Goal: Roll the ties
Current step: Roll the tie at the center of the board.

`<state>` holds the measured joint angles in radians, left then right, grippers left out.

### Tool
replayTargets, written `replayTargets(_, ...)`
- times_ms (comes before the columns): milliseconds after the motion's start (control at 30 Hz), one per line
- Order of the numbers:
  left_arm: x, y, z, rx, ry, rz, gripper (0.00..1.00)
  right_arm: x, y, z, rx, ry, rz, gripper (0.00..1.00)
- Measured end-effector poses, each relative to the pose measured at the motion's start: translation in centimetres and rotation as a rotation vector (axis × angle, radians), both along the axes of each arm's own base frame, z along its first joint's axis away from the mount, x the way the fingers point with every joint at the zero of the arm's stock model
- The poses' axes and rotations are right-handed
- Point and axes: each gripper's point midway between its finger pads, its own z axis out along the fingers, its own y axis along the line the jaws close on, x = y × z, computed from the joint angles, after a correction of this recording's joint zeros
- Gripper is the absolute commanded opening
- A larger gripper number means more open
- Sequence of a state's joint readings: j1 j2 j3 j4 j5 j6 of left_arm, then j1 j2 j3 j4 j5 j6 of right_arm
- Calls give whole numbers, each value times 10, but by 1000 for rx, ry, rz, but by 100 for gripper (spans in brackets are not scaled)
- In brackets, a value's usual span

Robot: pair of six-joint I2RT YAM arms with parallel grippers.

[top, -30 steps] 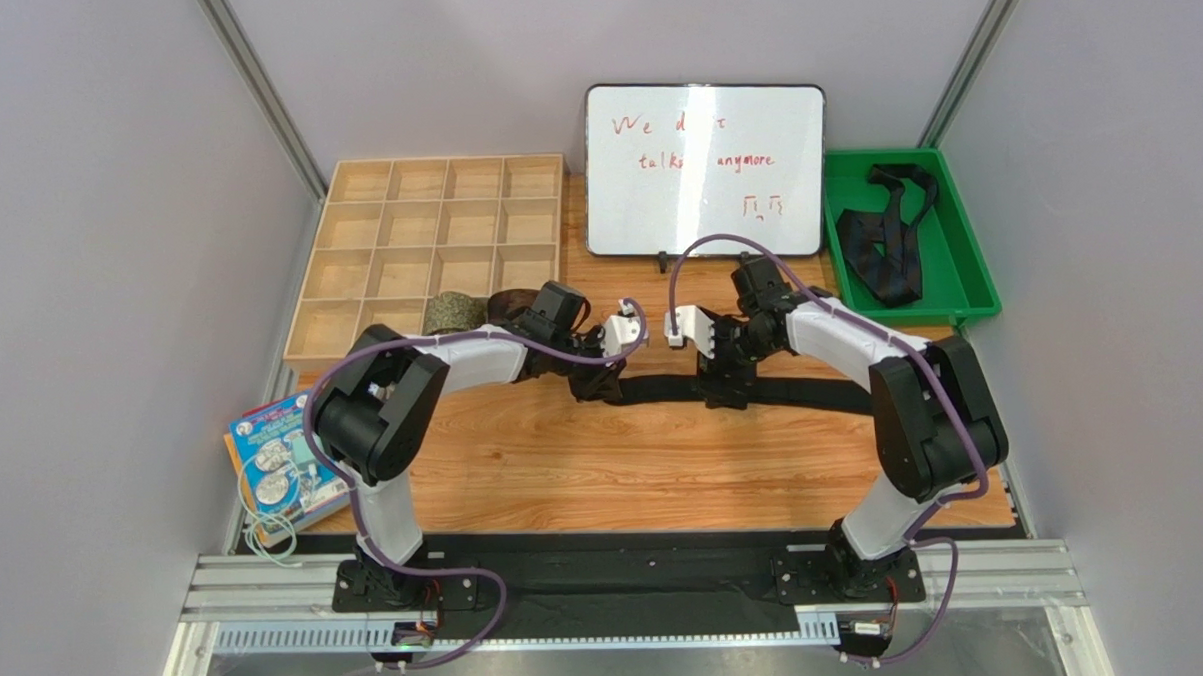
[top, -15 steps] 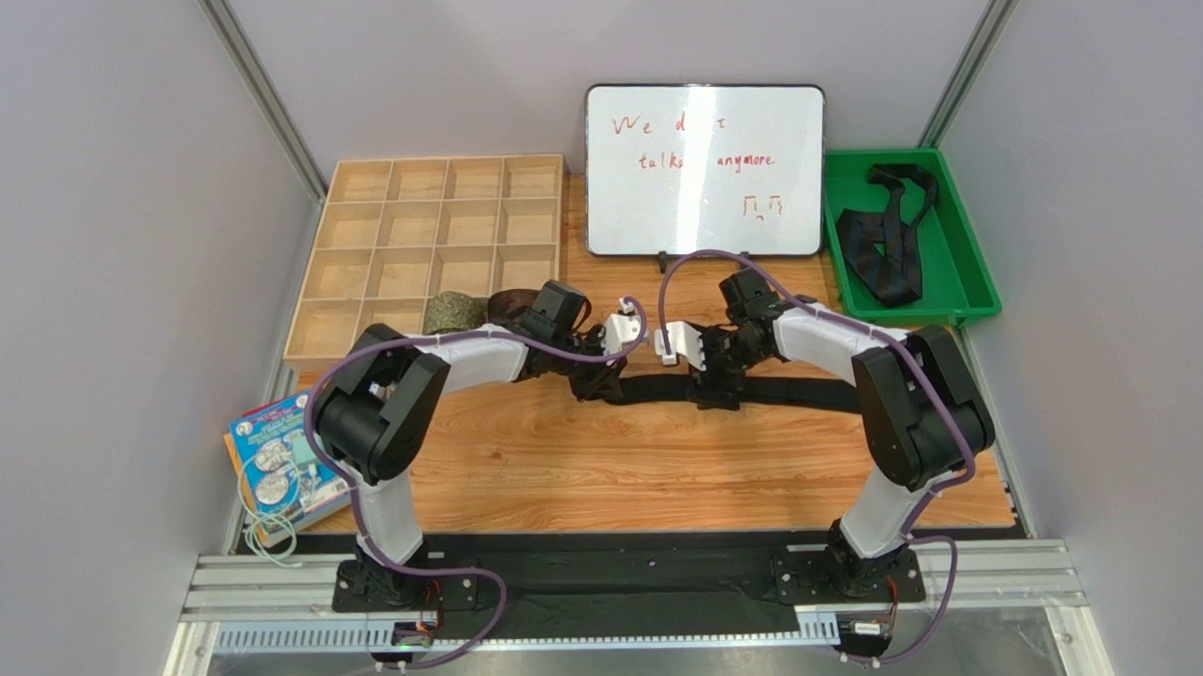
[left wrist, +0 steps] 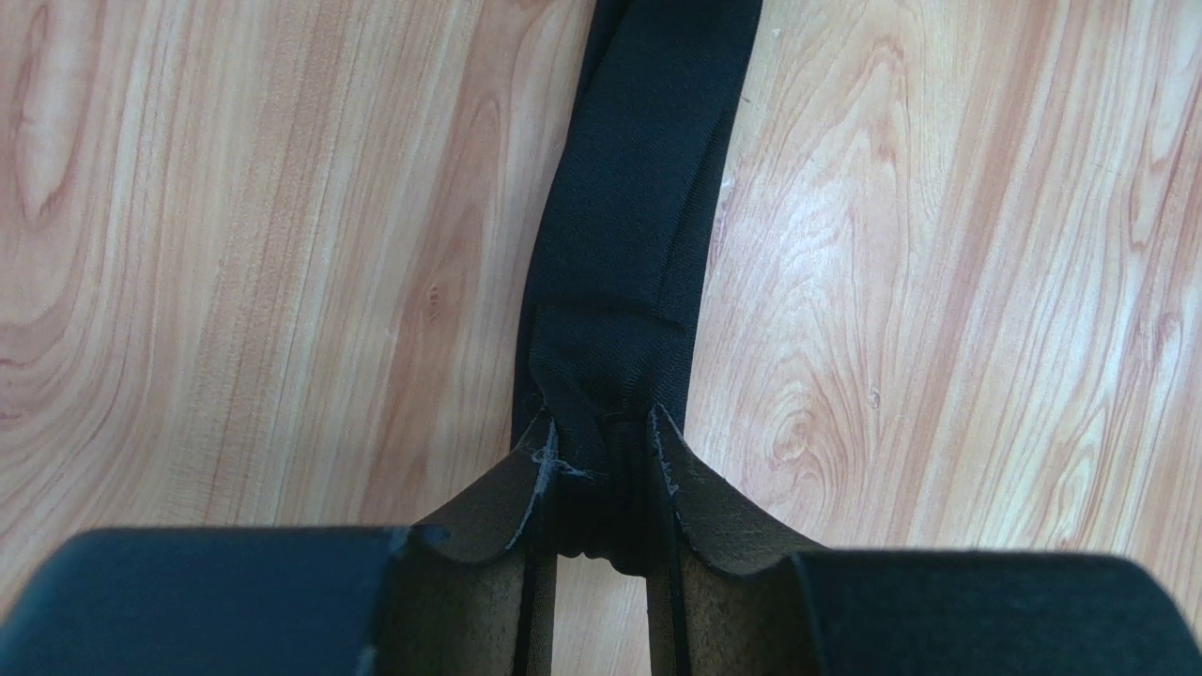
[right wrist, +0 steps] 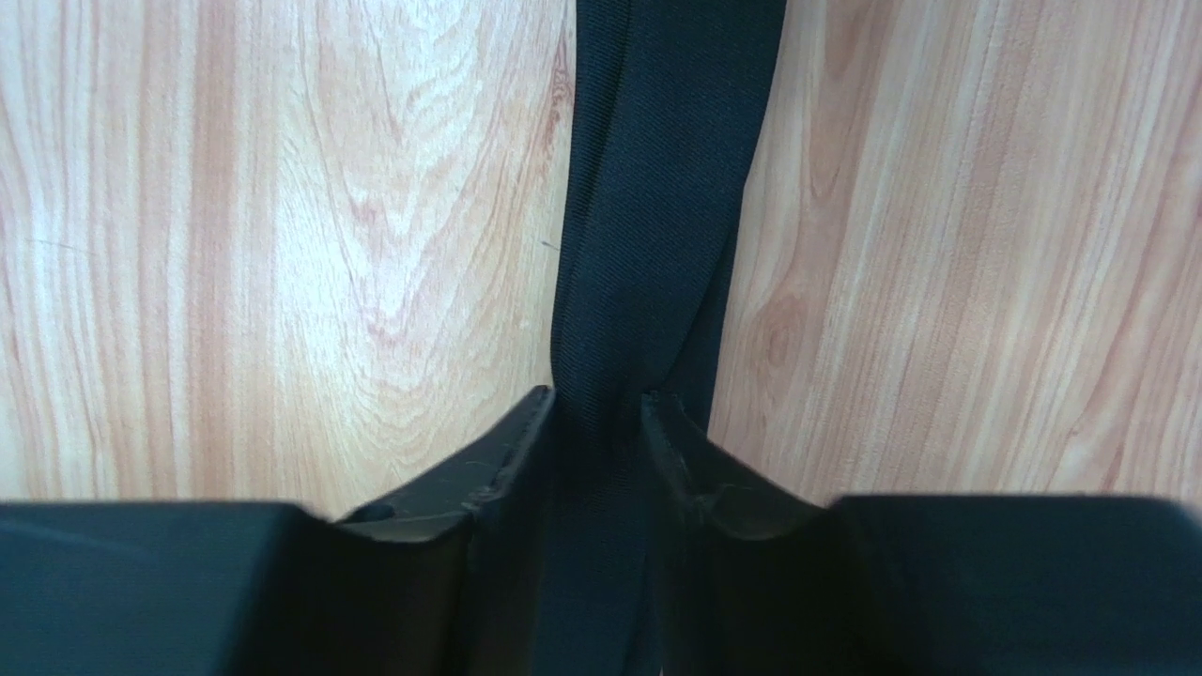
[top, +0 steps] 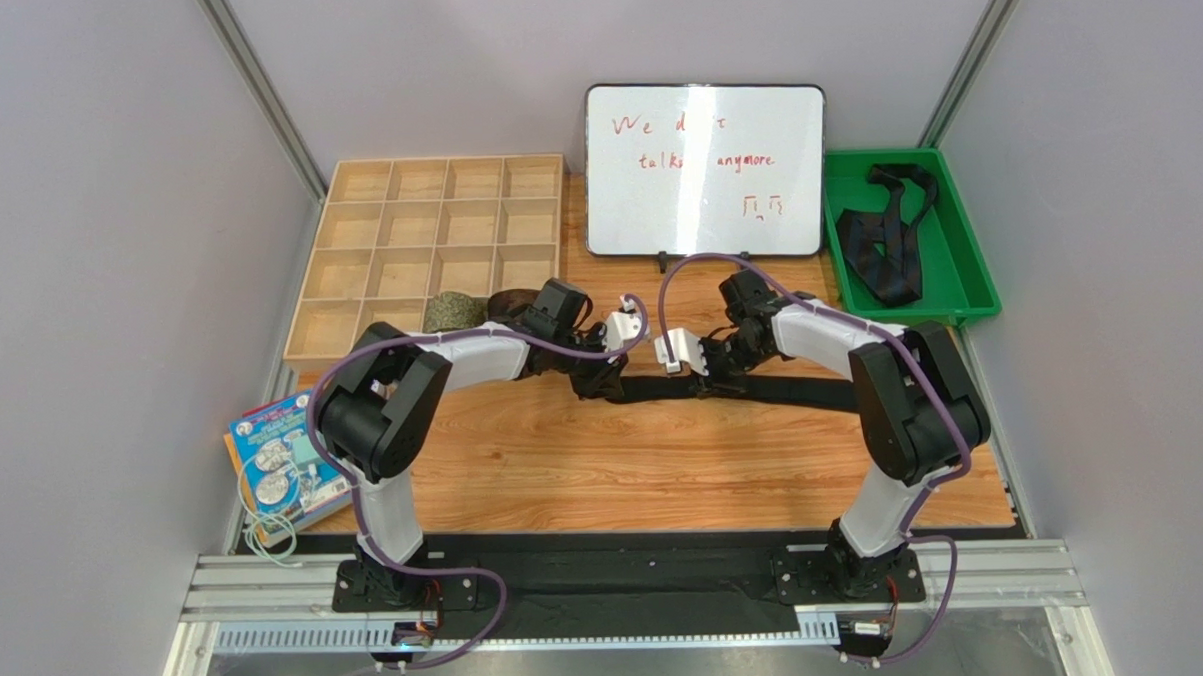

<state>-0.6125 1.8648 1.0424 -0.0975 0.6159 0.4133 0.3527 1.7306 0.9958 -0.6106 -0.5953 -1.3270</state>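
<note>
My left tool (left wrist: pixel 600 423) is clenched on the black tie (left wrist: pixel 638 183), with the cloth bunched between its pads. My right tool (right wrist: pixel 597 402) sits loosely around the same tie farther along its length. Over the last second my right tool has slid toward the left one, which has hardly stirred. The two now sit close together just in front of the whiteboard (top: pixel 704 170), near its lower edge. From my tools the tie runs flat along the desk (left wrist: pixel 212 211) to the right, ending in front of the whiteboard's right corner.

I read this closing-in as gathering the short stretch between my tools so the end can be folded over to start a coil. No turn of a roll shows yet.

Left of the whiteboard, an olive coil (top: pixel 452 309) and a brown coil (top: pixel 510 299) sit in the near row of the wooden box (top: pixel 408 225), so two ties look done. Right of the whiteboard, more black ties (top: pixel 878 239) lie loose in the green tray (top: pixel 986 280), not yet rolled.
</note>
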Motion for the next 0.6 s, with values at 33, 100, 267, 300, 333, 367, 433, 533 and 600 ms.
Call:
replayTargets(33, 0, 0, 0, 0, 0, 0, 19, 0, 0, 0, -1, 1, -1, 58)
replayTargets(100, 0, 0, 0, 0, 0, 0, 19, 1, -3, 2, -6, 9, -16, 66)
replayTargets(267, 0, 0, 0, -2, 1, 3, 18, -2, -12, 17, -5, 90, -140, 65)
replayTargets(300, 0, 0, 0, -5, -1, 5, 18, -1, -12, 24, 6, 114, -185, 64)
replayTargets(333, 0, 0, 0, -8, -5, 6, 18, 4, -12, 34, 30, 142, -250, 63)
replayTargets(367, 0, 0, 0, -11, -8, 8, 18, 9, -11, 42, 56, 172, -313, 61)
replayTargets(433, 0, 0, 0, -13, -11, 13, 18, 19, -9, 57, 117, 241, -446, 57)
replayTargets(533, 1, 0, 0, -16, -15, 20, 18, 26, -4, 74, 218, 426, -692, 53)
replayTargets(600, 2, 1, 0, -18, -22, 25, 18, 25, 4, 77, 266, 570, -832, 51)
